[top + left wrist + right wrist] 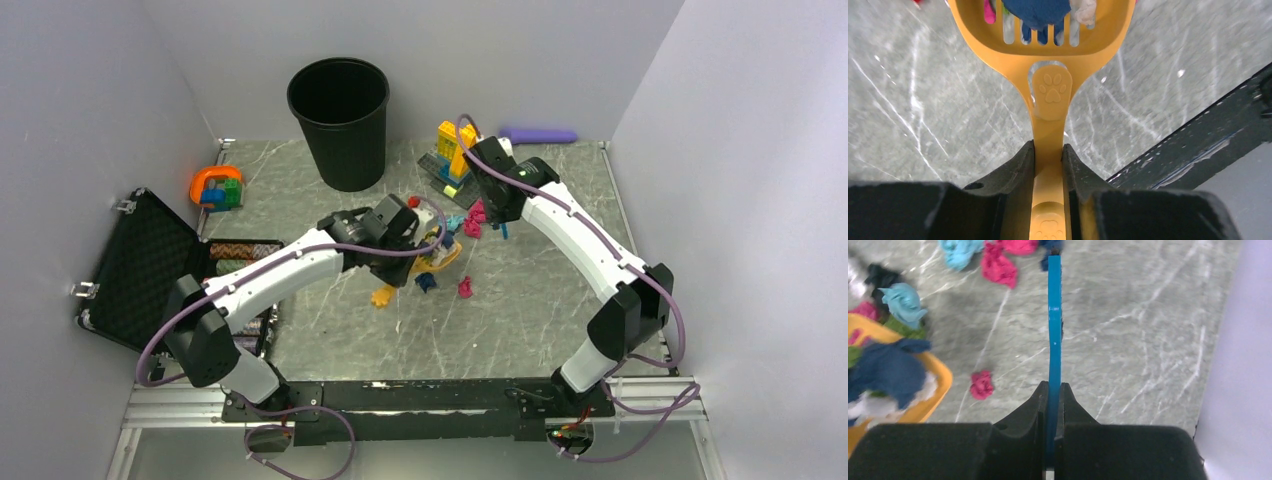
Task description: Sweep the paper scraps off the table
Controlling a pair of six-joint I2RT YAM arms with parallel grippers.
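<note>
Yellow scoop (1048, 50), bowl cropped, tight in left gripper (1048, 150); edge-on blue blade (1054, 315) tight in right gripper (1053, 390).

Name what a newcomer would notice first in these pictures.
The bright orange-yellow scoop, clamped by its handle in the left gripper near the middle of the table, already carries some of the paper scraps. Opposite it, the right gripper pinches a thin blue blade, with pink and teal scraps lying loose around its tip. A tall black bin stands at the far edge.
</note>
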